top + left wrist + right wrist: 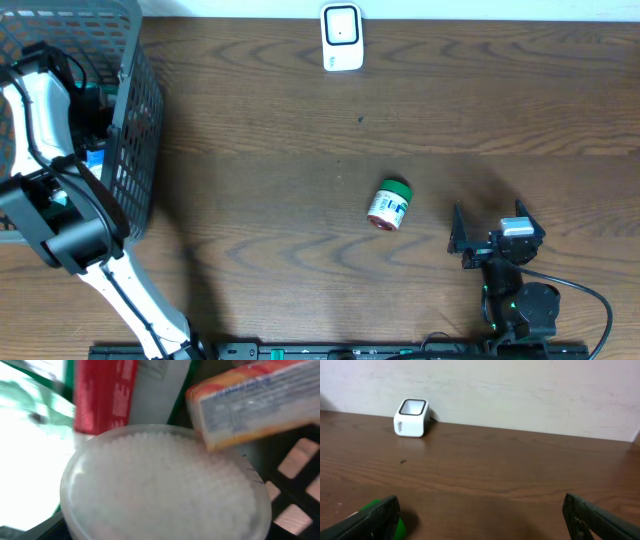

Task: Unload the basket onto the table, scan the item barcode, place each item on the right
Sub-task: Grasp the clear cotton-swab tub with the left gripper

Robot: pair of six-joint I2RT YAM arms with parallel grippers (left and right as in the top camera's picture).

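Note:
A white barcode scanner [341, 38] stands at the table's far edge and also shows in the right wrist view [411, 417]. A small jar with a green lid [390, 204] lies on its side mid-table; its green lid [397, 527] peeks past my right gripper's left finger. My right gripper [488, 220] [482, 525] stands open and holds nothing, to the right of the jar. My left arm [45, 110] reaches into the grey basket [140, 110]. Its camera is pressed close to a round clear tub of white beads [165, 485]. The left fingers are hidden.
Inside the basket, a red packet [105, 395] and an orange-and-white box [255, 405] lie beside the tub. Brown tabletop stretches between the jar and the scanner. A pale wall [520, 390] runs behind the table.

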